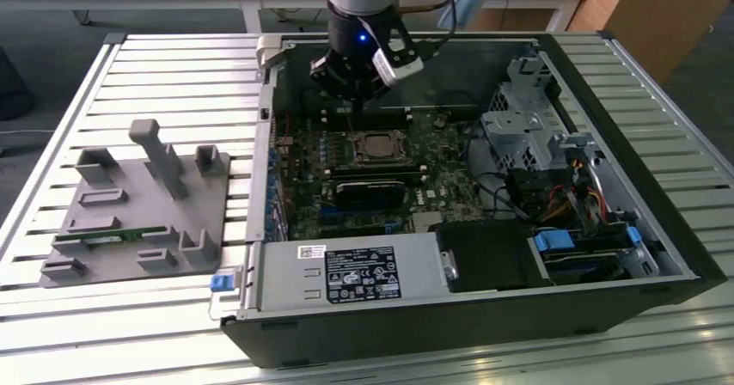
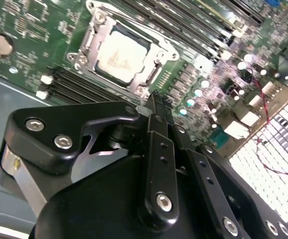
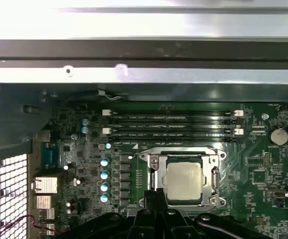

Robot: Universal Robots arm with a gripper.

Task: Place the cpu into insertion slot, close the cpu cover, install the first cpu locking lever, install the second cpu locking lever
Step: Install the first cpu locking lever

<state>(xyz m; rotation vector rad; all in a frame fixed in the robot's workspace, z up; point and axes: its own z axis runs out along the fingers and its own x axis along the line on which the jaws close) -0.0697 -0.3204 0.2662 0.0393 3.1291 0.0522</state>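
Observation:
The cpu [image 3: 184, 180] lies silver side up in the insertion slot [image 2: 147, 68] on the green board. The cpu cover [image 3: 153, 172] lies flat around it as a silver frame, also plain in the second wrist view [image 2: 90, 39]. In the exterior view the cpu [image 1: 376, 147] sits mid-board inside the open computer case. My gripper [image 1: 357, 101] hangs just beyond the socket toward the case's back wall. Its black fingertips [image 2: 156, 102] are pressed together with nothing between them, a short way above the board beside the socket. The gripper [image 3: 155, 195] tip overlaps the socket's edge in the first wrist view.
Long black memory slots [image 3: 171, 124] run beside the socket. A black module [image 1: 373, 192], a power supply [image 1: 344, 273] and a drive cage [image 1: 528, 136] crowd the case. A grey fixture block [image 1: 137, 204] stands on the slatted table at the exterior view's left.

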